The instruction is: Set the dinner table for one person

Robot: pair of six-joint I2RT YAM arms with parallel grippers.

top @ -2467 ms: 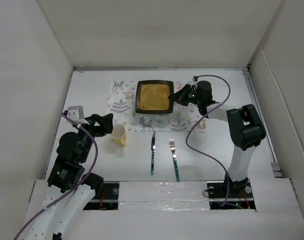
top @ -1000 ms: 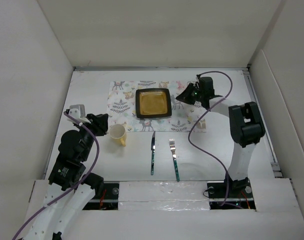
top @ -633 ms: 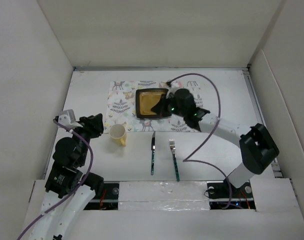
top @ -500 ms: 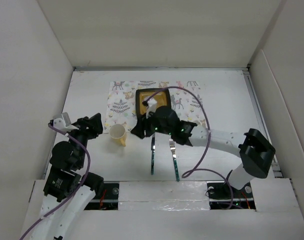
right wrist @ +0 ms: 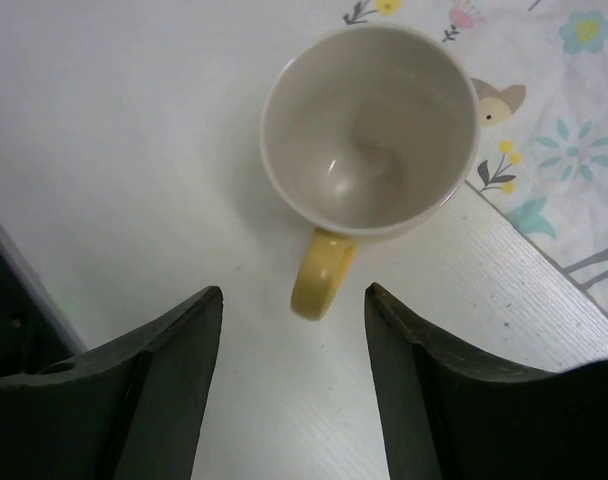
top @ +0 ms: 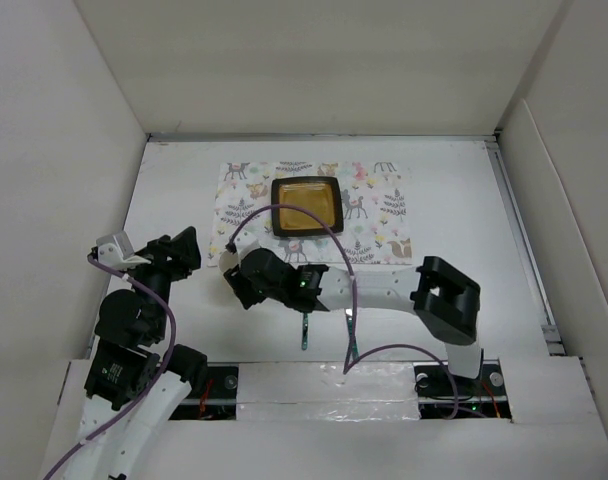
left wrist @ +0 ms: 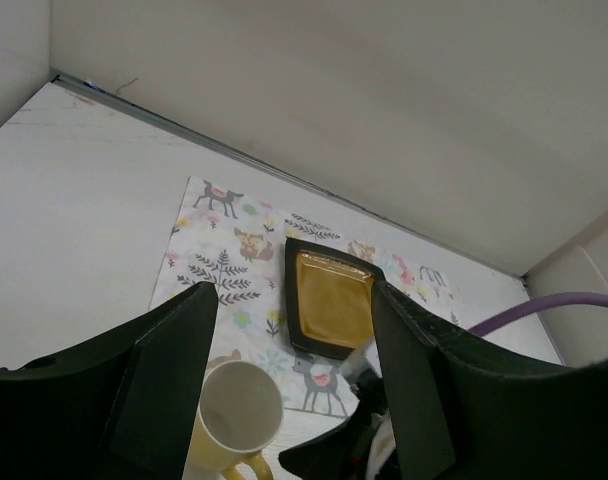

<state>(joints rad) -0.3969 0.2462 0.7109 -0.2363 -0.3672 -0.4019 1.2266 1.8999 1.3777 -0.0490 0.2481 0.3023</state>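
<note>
Dinner table (top: pixel 454 200): mug (right wrist: pixel 369 125) hidden from top cam under right end effector (right wrist: pixel 291 300) (splayed, empty).

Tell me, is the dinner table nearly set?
Partly. The plate sits on the placemat. The right gripper hangs open over the yellow mug, not gripping it. Mug and knife lie off the placemat, not yet placed.

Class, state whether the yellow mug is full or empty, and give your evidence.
Empty. The right wrist view looks straight into the mug, and its bare pale bottom shows.
</note>
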